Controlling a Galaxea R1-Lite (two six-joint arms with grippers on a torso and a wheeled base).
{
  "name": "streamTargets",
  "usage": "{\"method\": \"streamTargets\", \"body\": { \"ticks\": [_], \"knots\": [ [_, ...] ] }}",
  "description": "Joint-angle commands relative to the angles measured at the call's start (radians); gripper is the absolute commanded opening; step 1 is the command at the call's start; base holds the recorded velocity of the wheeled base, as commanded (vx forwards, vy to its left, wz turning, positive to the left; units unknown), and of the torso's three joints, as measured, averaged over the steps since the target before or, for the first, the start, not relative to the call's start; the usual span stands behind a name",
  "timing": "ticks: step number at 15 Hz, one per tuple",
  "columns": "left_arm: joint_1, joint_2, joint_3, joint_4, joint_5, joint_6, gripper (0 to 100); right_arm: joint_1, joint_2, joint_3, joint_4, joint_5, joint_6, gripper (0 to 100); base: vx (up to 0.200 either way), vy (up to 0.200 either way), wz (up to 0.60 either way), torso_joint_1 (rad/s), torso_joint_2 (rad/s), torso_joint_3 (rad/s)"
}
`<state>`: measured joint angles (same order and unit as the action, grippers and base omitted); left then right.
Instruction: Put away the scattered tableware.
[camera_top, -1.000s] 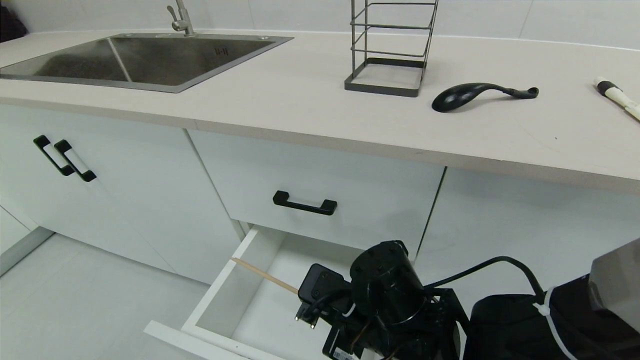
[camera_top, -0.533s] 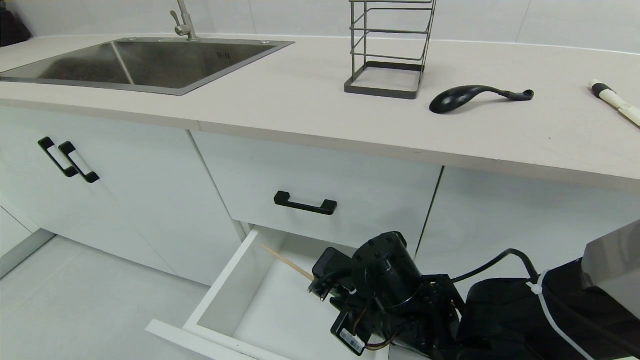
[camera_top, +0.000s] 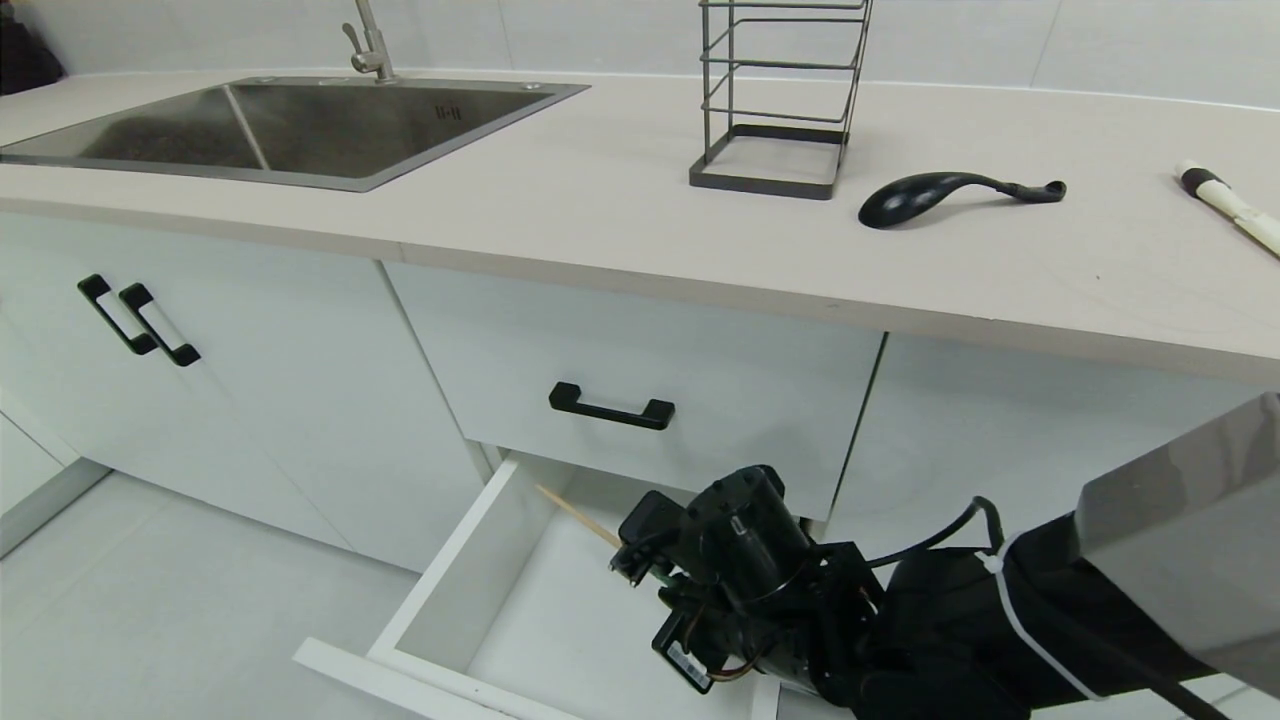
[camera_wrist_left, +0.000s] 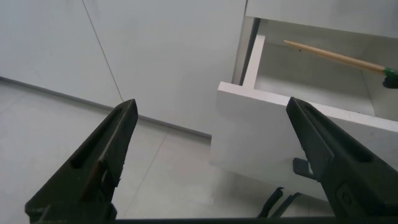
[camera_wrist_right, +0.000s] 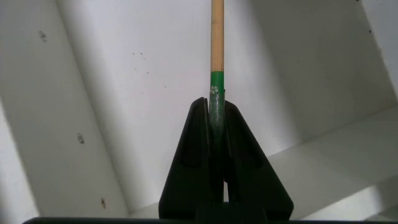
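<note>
Counter spans the upper head view. Sink set in it at 11 o'clock. Open drawer at 6 o'clock, under the counter. Wire rack at 12 o'clock. Right gripper over the drawer, clamped on the green end of a chopstick that slants toward 10 o'clock above the drawer floor. Left gripper spread wide, holding nothing, outside the drawer front. Black spoon at 1 o'clock; white-handled utensil at 2 o'clock.
</note>
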<state>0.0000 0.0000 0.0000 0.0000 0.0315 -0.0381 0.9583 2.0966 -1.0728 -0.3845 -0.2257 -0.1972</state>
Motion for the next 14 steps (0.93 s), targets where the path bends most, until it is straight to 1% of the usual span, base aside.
{"method": "streamTargets", "body": {
  "ticks": [1,8,11,12,14],
  "knots": [
    [0.000,0.000,0.000,0.000,0.001,0.000,100,-0.004,0.076,-0.046,0.001,0.000,-0.002,0,0.000,0.000,0.00,0.000,0.00,0.000],
    [0.000,0.000,0.000,0.000,0.001,0.000,100,-0.015,0.143,-0.108,0.001,0.000,-0.002,0,0.000,0.000,0.00,0.000,0.00,0.000],
    [0.000,0.000,0.000,0.000,0.001,0.000,100,-0.015,0.158,-0.116,0.003,-0.001,-0.002,0,0.000,0.000,0.00,0.000,0.00,0.000],
    [0.000,0.000,0.000,0.000,0.001,0.000,100,-0.015,0.160,-0.130,0.009,-0.012,-0.002,0,0.000,0.000,0.00,0.000,0.00,0.000],
    [0.000,0.000,0.000,0.000,0.001,0.000,100,-0.023,0.168,-0.171,0.065,-0.035,0.002,0,0.000,0.000,0.00,0.000,0.00,0.000]
  ]
}}
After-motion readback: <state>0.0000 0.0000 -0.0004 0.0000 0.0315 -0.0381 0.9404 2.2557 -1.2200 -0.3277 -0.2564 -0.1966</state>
